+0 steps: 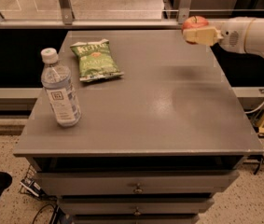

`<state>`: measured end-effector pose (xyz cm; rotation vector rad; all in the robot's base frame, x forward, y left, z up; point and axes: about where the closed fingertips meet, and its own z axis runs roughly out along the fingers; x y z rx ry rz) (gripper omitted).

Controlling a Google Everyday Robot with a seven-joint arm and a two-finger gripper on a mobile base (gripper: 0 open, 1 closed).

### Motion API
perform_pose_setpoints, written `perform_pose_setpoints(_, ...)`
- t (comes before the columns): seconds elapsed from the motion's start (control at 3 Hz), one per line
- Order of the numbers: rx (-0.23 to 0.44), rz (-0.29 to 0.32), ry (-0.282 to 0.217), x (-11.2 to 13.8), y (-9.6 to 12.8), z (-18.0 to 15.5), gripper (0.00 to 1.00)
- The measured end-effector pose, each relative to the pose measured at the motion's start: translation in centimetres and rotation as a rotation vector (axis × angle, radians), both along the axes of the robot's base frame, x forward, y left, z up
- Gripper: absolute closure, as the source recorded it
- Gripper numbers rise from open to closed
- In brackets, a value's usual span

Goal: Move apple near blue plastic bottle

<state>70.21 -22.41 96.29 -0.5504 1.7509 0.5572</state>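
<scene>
The chip bag [95, 59], well left of the tool [201, 34] gripping the apple [195, 22] at the counter's [169, 120] far corner, reads "KETTLE".

The white rounded arm [257, 35] bears 1 grey patch [234, 38] and beige jaws over the table's [169, 125] far-right corner.

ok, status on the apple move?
Gripper shut on apple, raised over table's far right corner. Blue plastic bottle upright, near left. Chip bag lies behind bottle.

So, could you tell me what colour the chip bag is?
The chip bag is green (camera view); the gripper holds the apple above the table's far right.
</scene>
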Motion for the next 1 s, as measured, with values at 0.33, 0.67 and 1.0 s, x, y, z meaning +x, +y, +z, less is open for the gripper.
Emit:
perform_pose_setpoints(0.33,0.013,0.125,0.022,-9.3,2.5,-3.5,1.00)
perform_pose_setpoints(0.67,0.031,0.246,0.015,-13.8,5.5,-6.1,1.00)
perform_pose_setpoints(1.0,0.060,0.365,-0.034,-16.4,8.7,-7.1,1.00)
